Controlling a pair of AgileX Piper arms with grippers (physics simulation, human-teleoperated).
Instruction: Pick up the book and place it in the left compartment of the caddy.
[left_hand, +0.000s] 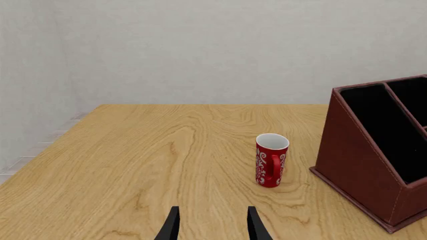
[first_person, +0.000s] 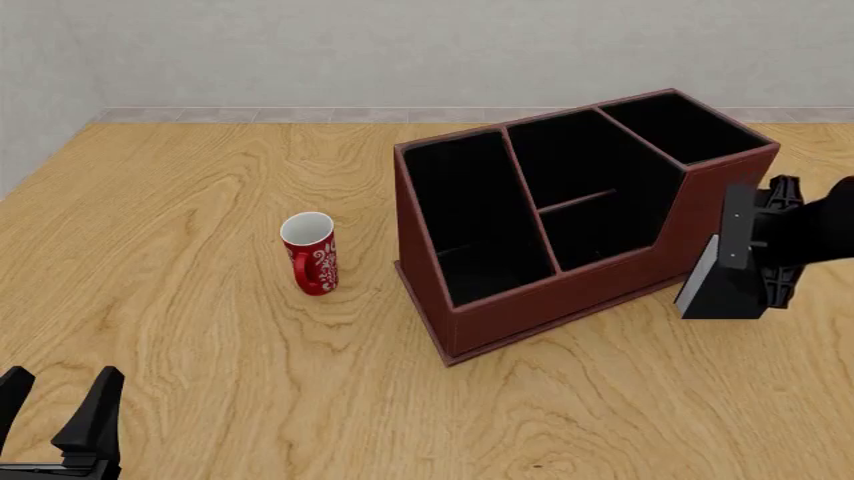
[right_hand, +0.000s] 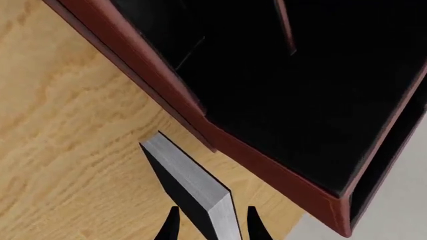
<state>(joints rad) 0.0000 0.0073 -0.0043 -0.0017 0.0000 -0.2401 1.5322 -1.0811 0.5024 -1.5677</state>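
I am lowering my open right claw (right_hand: 210, 222) to the book, its pale page edge showing in my right wrist view. It stands on the table just beside the right end of the caddy (first_person: 587, 285), outside the wall and not yet over any slot. The left compartment (first_person: 467, 225) lies at the caddy's far side from me, the wide black slot running its full length, beyond the two smaller divided slots.

To do this carry well, I judge I must lift the book higher than the tallest back wall first, then travel leftward across the divided slots without dipping, so no corner catches a partition. Over the wide slot I should turn the book so its spine runs along the slot, and lower it before letting go.

The red mug (first_person: 311, 254) stands on the table (first_person: 200, 180) left of the caddy, well apart from my path. My left claw (first_person: 56, 410) waits released, fingers spread, near the table's near left corner.
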